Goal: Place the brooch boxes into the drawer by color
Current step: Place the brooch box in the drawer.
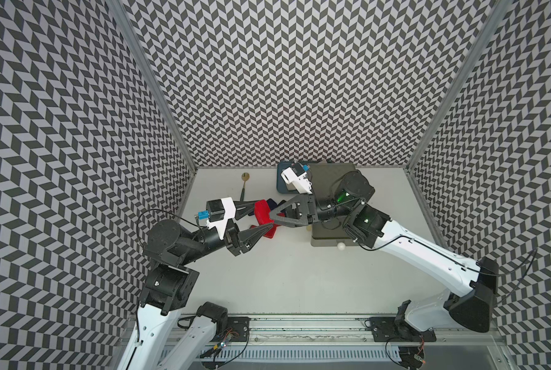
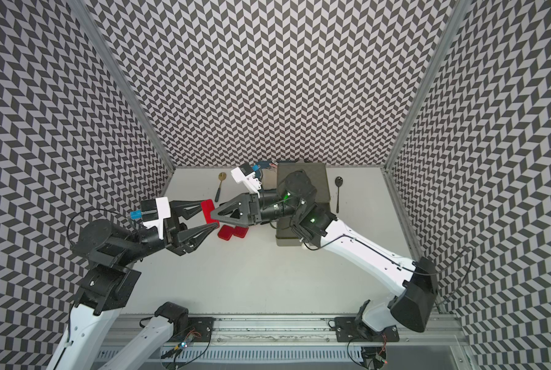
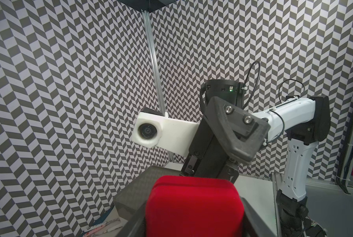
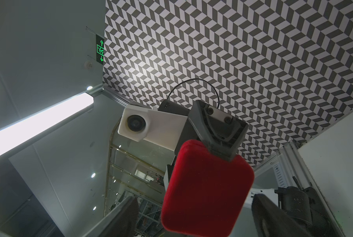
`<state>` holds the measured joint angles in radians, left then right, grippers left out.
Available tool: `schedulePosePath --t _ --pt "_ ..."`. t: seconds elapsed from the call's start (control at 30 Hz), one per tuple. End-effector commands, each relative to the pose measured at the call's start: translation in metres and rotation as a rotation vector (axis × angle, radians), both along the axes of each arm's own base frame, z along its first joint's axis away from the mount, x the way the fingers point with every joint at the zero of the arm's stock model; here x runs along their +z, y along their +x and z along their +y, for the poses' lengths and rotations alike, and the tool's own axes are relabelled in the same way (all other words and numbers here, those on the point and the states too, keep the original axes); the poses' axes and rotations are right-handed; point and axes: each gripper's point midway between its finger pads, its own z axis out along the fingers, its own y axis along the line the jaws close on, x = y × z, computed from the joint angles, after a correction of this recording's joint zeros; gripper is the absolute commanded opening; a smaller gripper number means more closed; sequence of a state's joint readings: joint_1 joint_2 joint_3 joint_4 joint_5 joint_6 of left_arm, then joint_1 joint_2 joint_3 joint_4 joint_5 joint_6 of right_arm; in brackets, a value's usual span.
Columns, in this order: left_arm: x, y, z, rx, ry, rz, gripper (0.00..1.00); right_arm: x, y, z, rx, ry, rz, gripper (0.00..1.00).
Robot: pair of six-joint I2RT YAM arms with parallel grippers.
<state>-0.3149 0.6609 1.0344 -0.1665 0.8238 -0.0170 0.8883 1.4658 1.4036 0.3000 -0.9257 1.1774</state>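
Chevron-patterned walls enclose a pale grey tabletop point(image 1: 267, 282). Just beside the boxy grey-topped drawer chest point(image 2: 322, 182), on its left-arm side, the left gripper point(image 1: 263, 215) pinches a red velvety rounded-square brooch box point(image 2: 207, 208) upright in the air. The right gripper point(image 4: 193, 196) straddles it, jaws wide and not touching. For a clean handover, the right should clamp squarely before the left lets go. Three reds in all: one held, two loose red boxes point(image 2: 226, 232) flat near the chest. At least two navy boxes show.
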Motion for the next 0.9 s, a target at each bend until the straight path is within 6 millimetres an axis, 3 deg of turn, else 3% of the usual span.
schedulePosePath --t 0.0,0.27,0.5,0.6,0.77,0.87 --pt "0.001 -0.006 -0.002 -0.025 0.001 -0.011 0.41 0.014 -0.004 0.001 0.020 0.058 -0.038 0.86" --pt "-0.003 -0.008 -0.003 -0.046 -0.002 0.004 0.41 0.011 -0.004 0.006 0.042 0.064 -0.023 0.76" --pt "-0.005 -0.008 -0.005 -0.059 0.004 0.010 0.43 0.012 -0.004 0.006 0.050 0.069 -0.017 0.56" --pt "-0.007 -0.007 -0.005 -0.057 0.012 0.014 0.52 0.011 -0.005 0.005 0.052 0.067 -0.017 0.45" --pt "-0.007 -0.004 -0.004 -0.042 0.012 0.018 0.99 0.006 -0.005 0.004 0.035 0.048 -0.028 0.42" --pt "-0.007 -0.002 -0.003 -0.027 0.009 0.023 1.00 0.002 -0.001 0.003 0.013 0.029 -0.041 0.42"
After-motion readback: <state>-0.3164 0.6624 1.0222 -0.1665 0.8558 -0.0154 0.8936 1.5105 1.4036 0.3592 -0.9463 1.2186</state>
